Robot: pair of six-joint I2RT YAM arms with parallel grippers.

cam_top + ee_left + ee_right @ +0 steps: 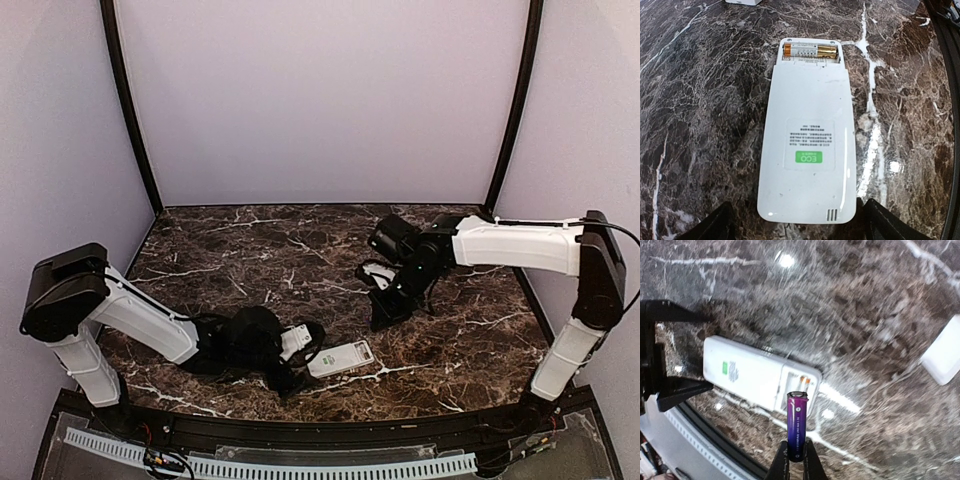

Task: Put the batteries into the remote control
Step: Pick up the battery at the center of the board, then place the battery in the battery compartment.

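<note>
On the dark marble table (250,260), back-up: a small white rectangular remote control (807,145), open bay (810,61) with one gold battery (812,49) turned toward the right gripper (796,452). There, clamped tight, a purple cylindrical battery (797,425), raised, apart. Nearer, wide open and empty, the left gripper (800,230), straddling the closed end.

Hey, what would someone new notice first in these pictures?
The white remote control lies face down on the marble table, its compartment open with one gold battery inside. The right end effector grips a purple battery in the air nearby; the left end effector stands open around the remote's opposite end.
</note>
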